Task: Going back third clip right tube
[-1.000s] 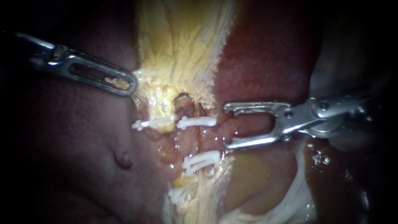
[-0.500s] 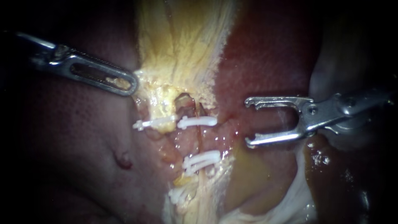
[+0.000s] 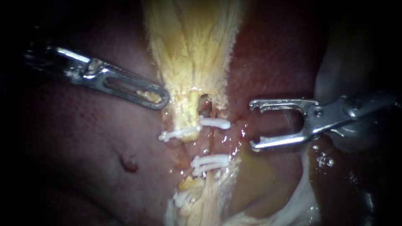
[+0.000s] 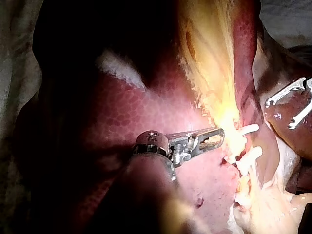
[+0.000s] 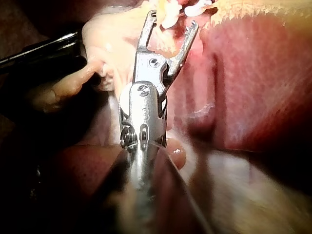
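A thin reddish tube runs down beside the yellow gallbladder tissue. White clips cross it: one clip at the top and a doubled clip lower down. Another clip sits on the yellow strand to the left, and more clips lie below. My right instrument stands open and empty to the right of the clips, apart from the tube. The wrist views show the same right instrument. My left instrument is shut on the edge of the yellow tissue.
Dark red liver fills the left side, with a small red spot on it. More liver lies behind my right instrument. Pale whitish tissue and wet yellow tissue lie under the right jaws.
My right instrument has drawn back to the right, away from the clips, jaws still open. My left instrument has moved right and down, dragging the yellow tissue and clips a little rightward.
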`<state>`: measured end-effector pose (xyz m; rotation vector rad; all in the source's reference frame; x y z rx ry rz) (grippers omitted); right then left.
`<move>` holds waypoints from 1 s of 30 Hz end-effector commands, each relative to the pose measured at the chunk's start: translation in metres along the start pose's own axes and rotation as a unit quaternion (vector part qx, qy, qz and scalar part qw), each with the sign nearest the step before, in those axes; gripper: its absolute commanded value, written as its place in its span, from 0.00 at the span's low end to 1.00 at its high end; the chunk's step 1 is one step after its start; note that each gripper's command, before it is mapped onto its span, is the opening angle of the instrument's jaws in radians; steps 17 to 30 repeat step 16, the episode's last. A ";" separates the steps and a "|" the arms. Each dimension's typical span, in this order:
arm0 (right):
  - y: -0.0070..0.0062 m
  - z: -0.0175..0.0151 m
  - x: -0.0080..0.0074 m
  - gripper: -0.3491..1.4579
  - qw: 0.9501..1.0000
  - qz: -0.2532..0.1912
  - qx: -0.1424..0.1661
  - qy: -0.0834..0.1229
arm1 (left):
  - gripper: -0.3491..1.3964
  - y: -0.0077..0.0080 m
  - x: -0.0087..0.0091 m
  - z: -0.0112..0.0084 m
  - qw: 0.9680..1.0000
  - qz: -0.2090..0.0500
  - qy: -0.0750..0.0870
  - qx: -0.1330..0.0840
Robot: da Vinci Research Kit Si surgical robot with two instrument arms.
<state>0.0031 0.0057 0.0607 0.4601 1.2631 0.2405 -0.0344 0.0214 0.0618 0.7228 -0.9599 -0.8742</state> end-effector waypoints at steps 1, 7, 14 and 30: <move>0.0000 0.0001 0.0000 0.47 1.000 0.000 0.000 0.000 | 0.00 0.0002 0.0001 0.0002 1.000 0.001 0.002 0.000; 0.0000 0.0001 0.0000 0.47 1.000 -0.003 -0.002 0.000 | 0.00 0.0010 0.0005 0.0008 1.000 0.003 0.007 -0.002; 0.0000 0.0002 0.0001 0.47 1.000 -0.006 -0.002 0.000 | 0.00 0.0010 0.0005 0.0007 1.000 0.002 0.007 -0.002; 0.0000 0.0002 0.0001 0.47 1.000 -0.006 -0.002 0.000 | 0.00 0.0010 0.0005 0.0006 1.000 0.002 0.007 -0.001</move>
